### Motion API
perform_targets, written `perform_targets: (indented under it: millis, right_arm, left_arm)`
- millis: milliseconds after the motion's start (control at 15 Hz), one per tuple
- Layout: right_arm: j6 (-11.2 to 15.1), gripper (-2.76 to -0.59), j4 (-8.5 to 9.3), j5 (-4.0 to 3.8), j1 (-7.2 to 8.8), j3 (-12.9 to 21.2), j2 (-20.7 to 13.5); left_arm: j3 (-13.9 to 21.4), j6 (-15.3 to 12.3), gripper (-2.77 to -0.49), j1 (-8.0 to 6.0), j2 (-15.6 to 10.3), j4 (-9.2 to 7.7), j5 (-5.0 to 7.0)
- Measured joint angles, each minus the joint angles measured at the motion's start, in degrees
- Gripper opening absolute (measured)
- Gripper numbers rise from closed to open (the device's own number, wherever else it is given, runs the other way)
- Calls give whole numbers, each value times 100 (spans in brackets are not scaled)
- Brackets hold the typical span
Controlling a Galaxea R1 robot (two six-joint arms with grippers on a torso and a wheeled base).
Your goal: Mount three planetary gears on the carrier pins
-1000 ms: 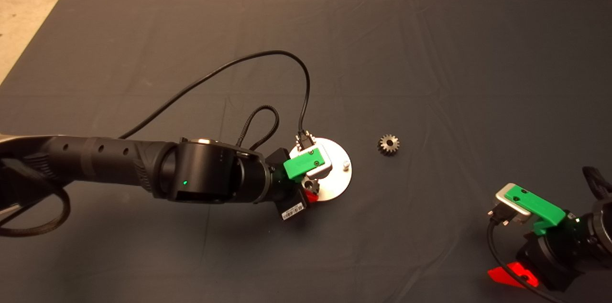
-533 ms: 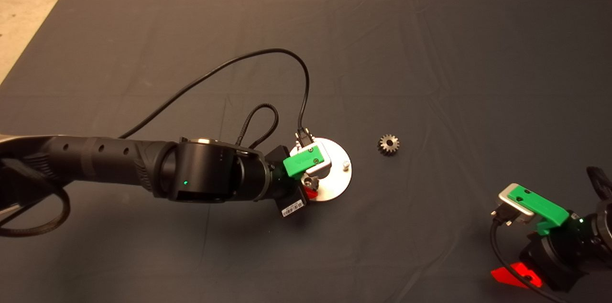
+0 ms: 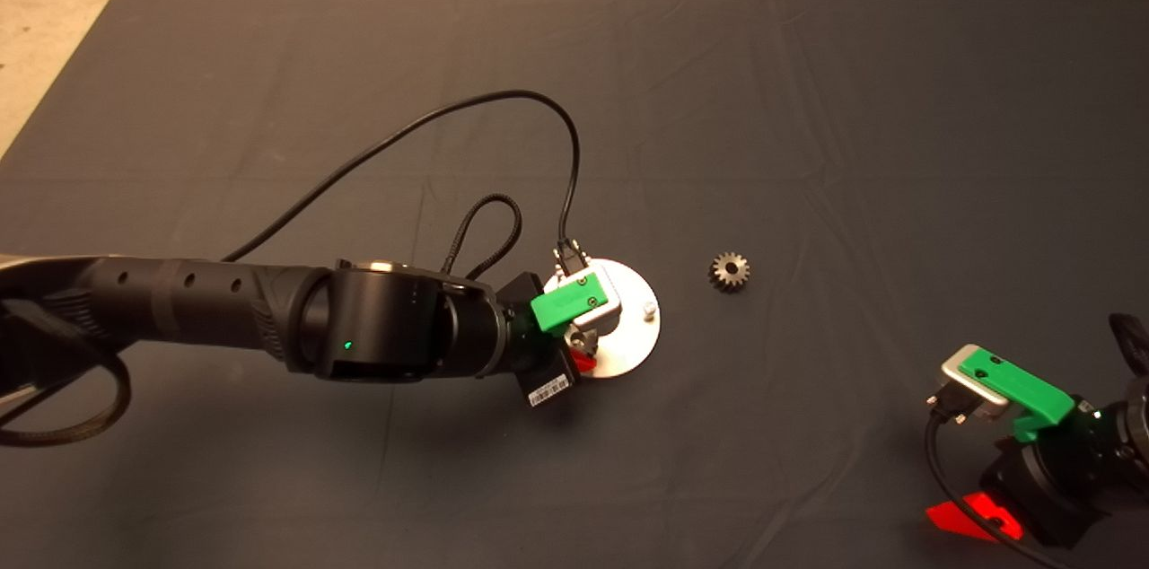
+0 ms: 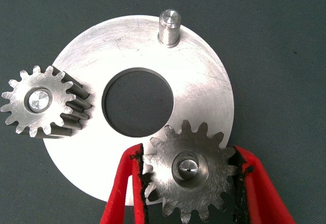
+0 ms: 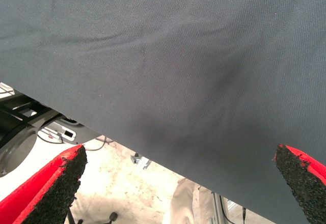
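Our left gripper (image 4: 191, 180) is over the round carrier plate (image 4: 204, 89), near the middle of the mat (image 3: 269, 57). Its 2 red fingers (image 4: 119, 193) are closed just enough to pinch a planetary gear (image 4: 189, 175) by its teeth. The gear's hole sits over a carrier pin (image 4: 187, 168), and we see the pin tip inside it.

To do this step well, we think we should keep the gear flat, press it straight down, then let go gently without tipping it.

1 gear (image 4: 43, 103) already sits on its pin at the plate's rim. 1 pin (image 4: 169, 26) is bare. The last gear (image 3: 730, 270) lies on the mat, near the plate.

Our right gripper (image 5: 178, 183) waits wide open and empty by the mat's near right corner.

A small white sticker (image 3: 549, 391) is on the left wrist, but we cannot read it.
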Motion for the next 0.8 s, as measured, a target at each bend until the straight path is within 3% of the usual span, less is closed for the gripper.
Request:
perform_targets:
  millis: [800]
  right_arm:
    - [-119,-60,0,2,0,0,-112]
  left_arm:
    - [133,-45,-261,28,-4,62,124]
